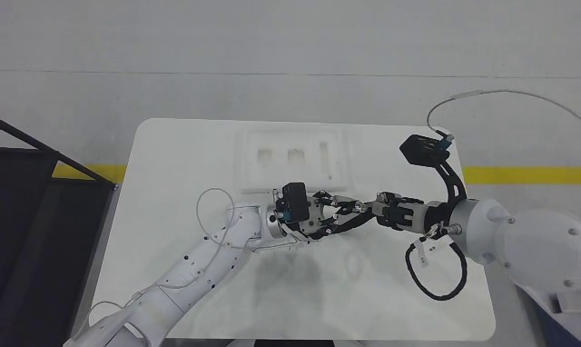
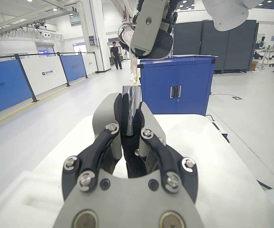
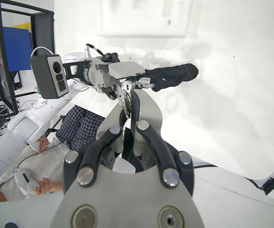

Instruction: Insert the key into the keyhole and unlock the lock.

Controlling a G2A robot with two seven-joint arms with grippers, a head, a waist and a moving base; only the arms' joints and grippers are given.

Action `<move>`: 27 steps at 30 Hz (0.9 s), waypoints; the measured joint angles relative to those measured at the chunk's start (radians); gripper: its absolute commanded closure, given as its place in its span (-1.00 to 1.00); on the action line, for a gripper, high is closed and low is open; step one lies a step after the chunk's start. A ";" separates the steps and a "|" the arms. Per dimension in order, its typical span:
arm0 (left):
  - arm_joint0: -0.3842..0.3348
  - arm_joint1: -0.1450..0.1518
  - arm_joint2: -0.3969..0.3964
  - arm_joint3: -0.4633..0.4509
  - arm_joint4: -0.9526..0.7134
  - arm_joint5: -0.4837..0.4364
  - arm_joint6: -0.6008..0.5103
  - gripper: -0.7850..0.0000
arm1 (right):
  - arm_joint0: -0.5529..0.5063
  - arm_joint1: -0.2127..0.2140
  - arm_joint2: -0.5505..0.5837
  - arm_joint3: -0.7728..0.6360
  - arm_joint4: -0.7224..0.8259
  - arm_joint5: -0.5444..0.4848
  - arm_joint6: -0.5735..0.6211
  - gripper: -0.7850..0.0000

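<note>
Now right claw (image 3: 128, 98) grips key (image 2: 134, 71), tip just off left claw's (image 2: 129, 107) lock (image 2: 132, 94).

Top looks down on table (image 1: 182, 165); wrist views close, face-to-face.

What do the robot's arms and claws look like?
The left arm and right arm are smooth white tubes. The left gripper and right gripper have grey fingers, black links and silver bolts. A white cable loops by the left wrist, a black cable by the right.
</note>
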 measured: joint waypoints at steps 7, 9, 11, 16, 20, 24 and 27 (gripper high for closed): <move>0.004 -0.002 -0.007 0.001 0.009 -0.006 -0.002 1.00 | 0.018 0.005 -0.013 -0.003 0.004 0.003 -0.003 1.00; 0.005 -0.003 -0.007 0.000 0.010 -0.008 -0.003 1.00 | 0.022 0.007 -0.020 -0.004 0.005 0.003 -0.003 1.00; 0.005 -0.005 -0.008 0.000 0.011 -0.009 -0.002 1.00 | 0.026 0.007 -0.026 -0.004 0.004 0.002 -0.002 1.00; 0.005 -0.007 -0.010 0.003 0.016 -0.015 -0.002 1.00 | 0.040 0.008 -0.044 -0.002 0.001 0.002 -0.002 1.00; 0.005 -0.009 -0.012 0.006 0.019 -0.018 0.001 1.00 | 0.052 0.007 -0.056 0.000 0.000 0.001 -0.001 1.00; 0.005 -0.011 -0.013 0.008 0.024 -0.022 0.001 1.00 | 0.063 0.005 -0.068 0.003 0.001 0.002 -0.002 1.00; 0.005 -0.013 -0.013 0.008 0.025 -0.025 0.000 1.00 | 0.070 0.005 -0.077 0.007 0.000 0.003 -0.003 1.00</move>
